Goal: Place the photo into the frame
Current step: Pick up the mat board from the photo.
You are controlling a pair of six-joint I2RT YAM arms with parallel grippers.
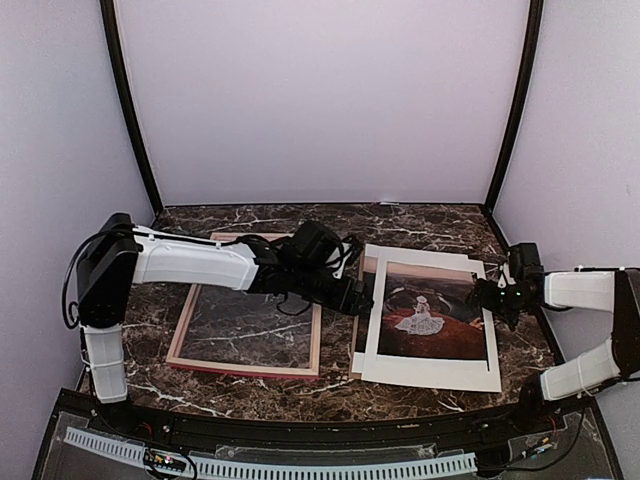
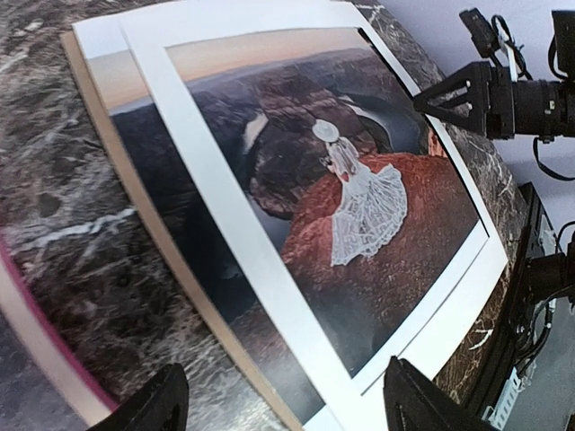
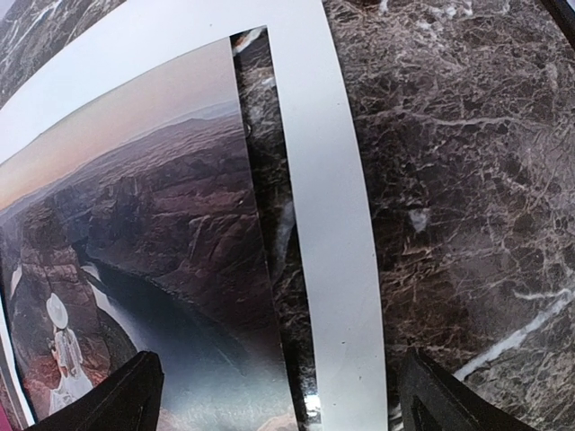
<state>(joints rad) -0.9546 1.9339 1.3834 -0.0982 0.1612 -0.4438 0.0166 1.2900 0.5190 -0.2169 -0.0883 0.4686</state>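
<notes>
Pink wooden frame (image 1: pixel 245 368) lies flat toward 9 o'clock on the marble table (image 1: pixel 420 222), and only marble shows inside it. The left arm crosses over its 1 o'clock corner.

At the frame's 3 o'clock, just beside it and outside it, the photo (image 1: pixel 430 315) lies face up under a white mat (image 1: pixel 430 378).

The left wrist view shows more than the overhead one: a brown board (image 2: pixel 190 262) peeks from under the stack, and the print sticks out past the mat's edge. The right wrist view shows a strip of bare marble between the print's edge and the mat's window.

The left gripper (image 1: pixel 357 296) hovers at the stack's 9 o'clock edge and the right gripper (image 1: pixel 492 296) at its 3 o'clock edge. Both have their fingers spread wide, grasping nothing.
</notes>
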